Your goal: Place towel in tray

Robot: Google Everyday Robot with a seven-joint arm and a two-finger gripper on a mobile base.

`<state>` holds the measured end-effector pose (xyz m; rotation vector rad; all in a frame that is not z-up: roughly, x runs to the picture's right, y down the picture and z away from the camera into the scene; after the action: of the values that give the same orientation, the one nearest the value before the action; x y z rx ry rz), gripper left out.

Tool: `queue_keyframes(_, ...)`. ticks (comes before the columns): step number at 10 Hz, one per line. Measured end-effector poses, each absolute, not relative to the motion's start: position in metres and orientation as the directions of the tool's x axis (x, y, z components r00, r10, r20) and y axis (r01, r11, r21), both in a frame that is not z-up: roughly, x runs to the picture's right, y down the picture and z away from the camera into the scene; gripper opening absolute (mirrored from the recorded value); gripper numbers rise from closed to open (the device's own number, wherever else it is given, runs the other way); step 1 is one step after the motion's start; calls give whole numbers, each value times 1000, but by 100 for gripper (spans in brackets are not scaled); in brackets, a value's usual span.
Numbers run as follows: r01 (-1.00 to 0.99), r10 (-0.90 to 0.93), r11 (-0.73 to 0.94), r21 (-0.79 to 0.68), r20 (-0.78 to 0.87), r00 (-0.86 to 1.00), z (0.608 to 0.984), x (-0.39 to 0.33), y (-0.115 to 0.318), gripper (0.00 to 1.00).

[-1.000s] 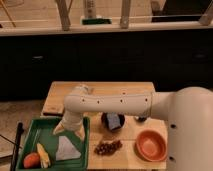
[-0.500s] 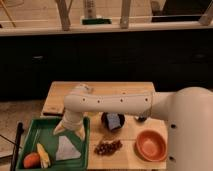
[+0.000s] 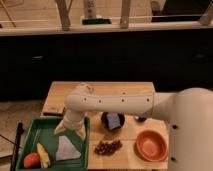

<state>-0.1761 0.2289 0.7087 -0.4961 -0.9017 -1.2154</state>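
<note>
The towel point(image 3: 66, 148), a small pale grey-blue cloth folded to a rough triangle, lies inside the green tray point(image 3: 40, 127) near its right side. My white arm reaches from the right across the table. My gripper point(image 3: 70, 131) hangs over the tray just above the towel's top corner, with its two fingers spread apart and nothing between them. The towel lies apart from the fingers.
An orange fruit point(image 3: 31, 159) and a yellow piece point(image 3: 43, 155) lie in the tray's front left. A dark bowl with a bluish piece point(image 3: 113, 121), a bunch of grapes point(image 3: 107, 147) and a round orange bowl point(image 3: 151, 144) sit on the wooden table. A wooden board point(image 3: 52, 107) lies behind the tray.
</note>
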Motion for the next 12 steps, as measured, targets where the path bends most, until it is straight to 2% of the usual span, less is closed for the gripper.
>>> queue_keyframes(12,933,-596,316,169,801,57,711,-173,222,80)
